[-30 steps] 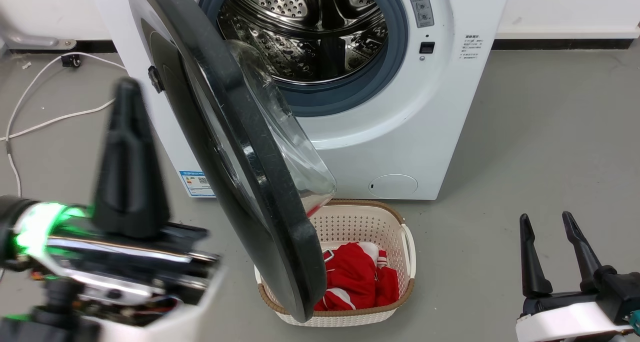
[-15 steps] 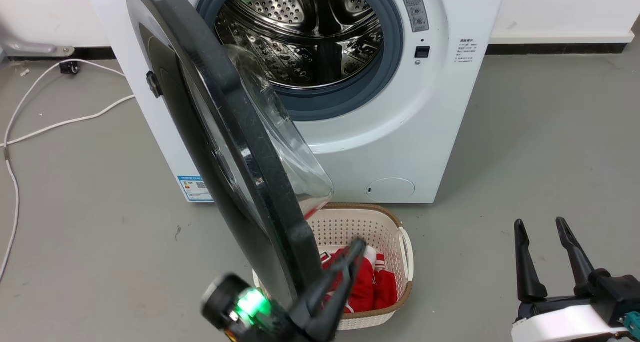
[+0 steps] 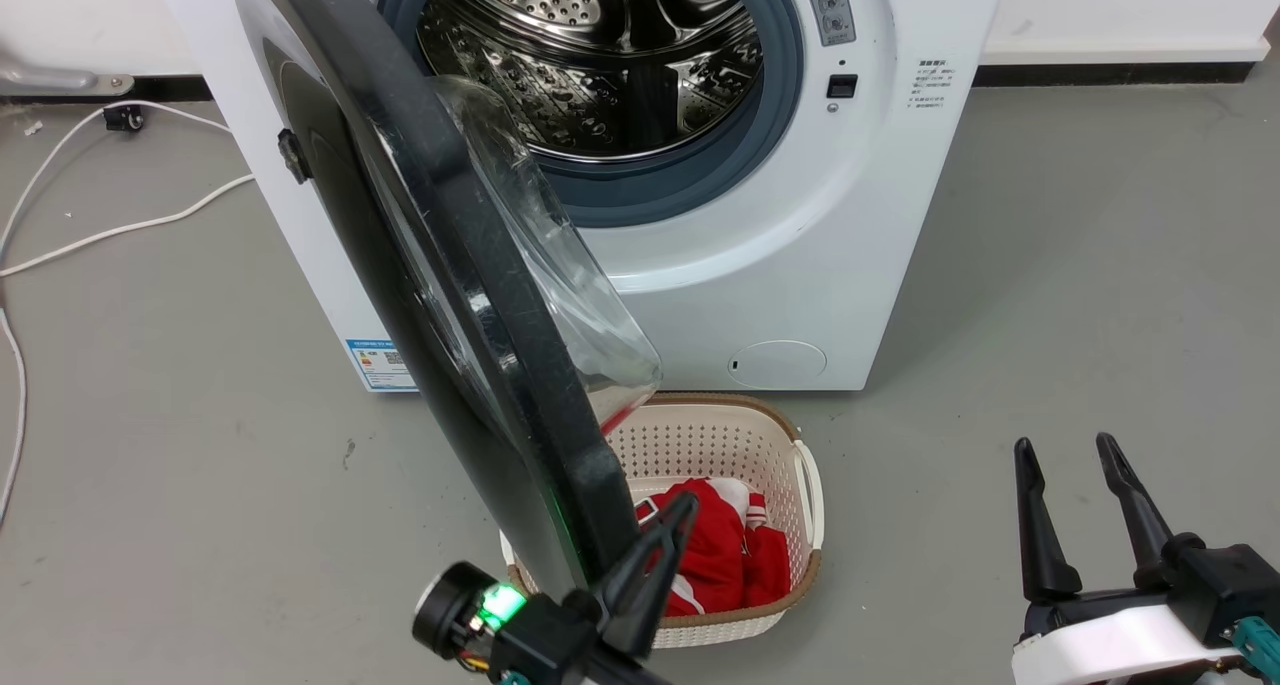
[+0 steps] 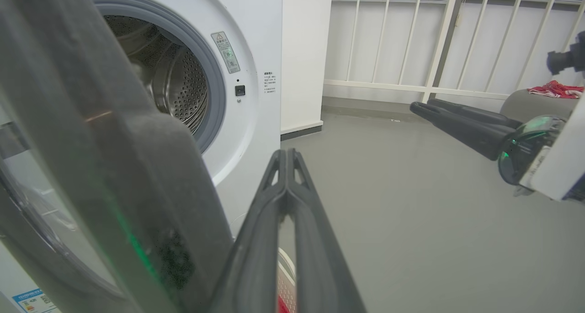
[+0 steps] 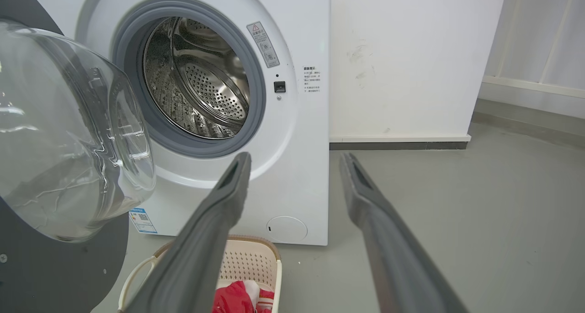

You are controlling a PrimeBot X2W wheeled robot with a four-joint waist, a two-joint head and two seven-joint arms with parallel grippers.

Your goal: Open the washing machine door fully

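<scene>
1. The washing machine door (image 3: 470,295) stands partly open. It swings out from the left side of the white machine (image 3: 800,265) toward me, its free edge low and near, above the basket.
2. My left gripper (image 3: 680,513) has its two fingers pressed flat together and holds nothing. It sits just beside the inner side of the door's free edge. I cannot tell whether it touches the ring.
3. My right gripper (image 3: 1063,445) is spread wide and empty, well apart from the door, low at my right.
4. I judge the door to be stiff and fairly heavy, with a thick black ring carrying a bulging glass bowl (image 3: 570,295). It should turn only about its hinge, so a steady sideways push ought to carry it round rather than any lift.
5. The ring looks glossy and probably slippery, so pinching it seems poor. I would lay my closed left fingers against its inner face near the free edge, far from the hinge, where leverage is best.
6. I would keep off the glass, which is curved and smooth and is the part most likely to be harmed by a hard fingertip.
7. The pale perforated basket (image 3: 720,440) sits on the floor just before the machine, partly under the door's lower edge. It holds a red and white garment (image 3: 720,555), bunched at the bottom.
8. The steel drum (image 3: 620,55) lies open behind the grey seal, and what I can see of it looks empty.
</scene>
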